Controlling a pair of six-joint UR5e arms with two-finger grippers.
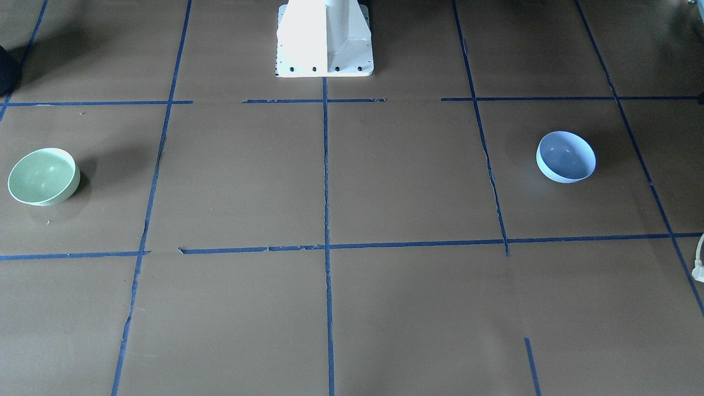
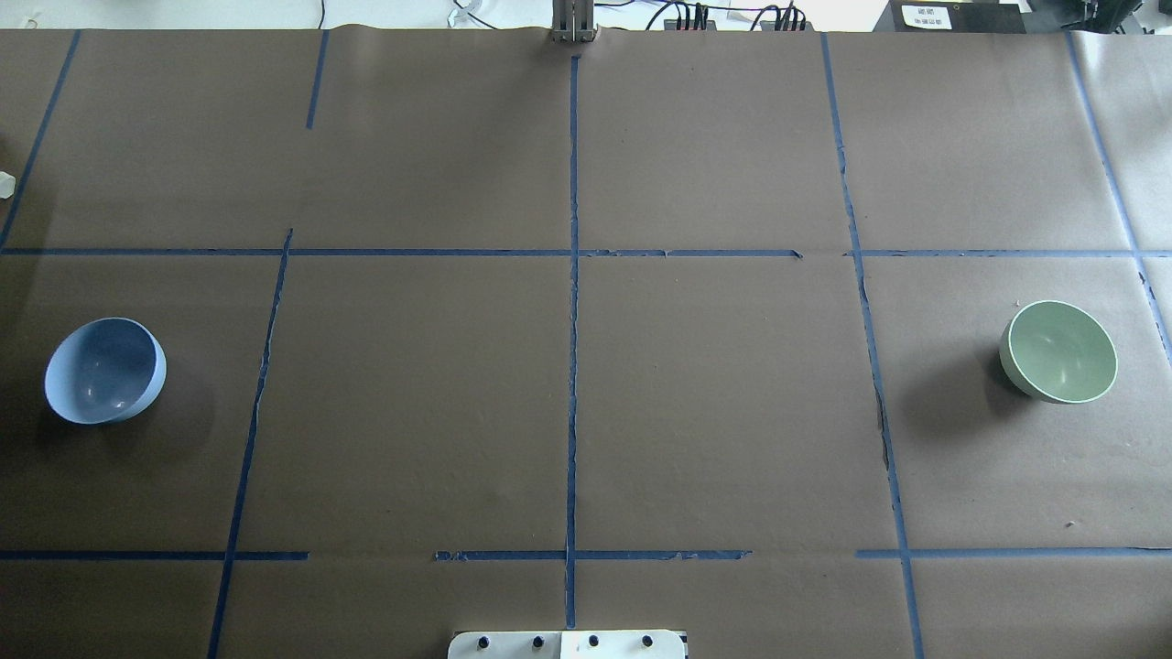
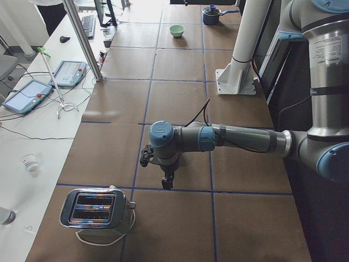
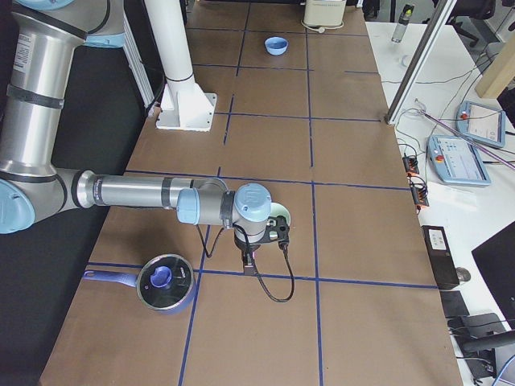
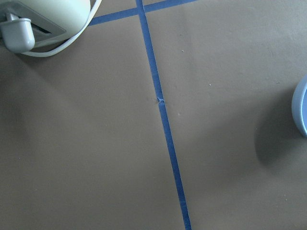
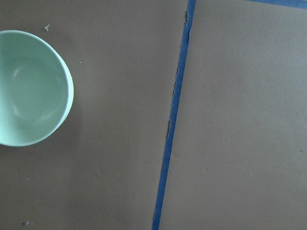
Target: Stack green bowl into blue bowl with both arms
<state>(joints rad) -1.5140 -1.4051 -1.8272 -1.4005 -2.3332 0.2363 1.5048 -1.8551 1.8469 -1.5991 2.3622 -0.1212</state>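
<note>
The green bowl stands upright at the table's right end; it also shows in the front view and at the left of the right wrist view. The blue bowl stands upright at the left end; it also shows in the front view, and its rim shows at the right edge of the left wrist view. The left gripper hangs over the table near the blue bowl's end. The right gripper hangs beside the green bowl. Both show only in side views, and both are open.
A chrome toaster with its cord stands beyond the left gripper. A blue lidded pot sits near the right gripper. The white pedestal base stands at the robot's side. Blue tape lines cross the brown table.
</note>
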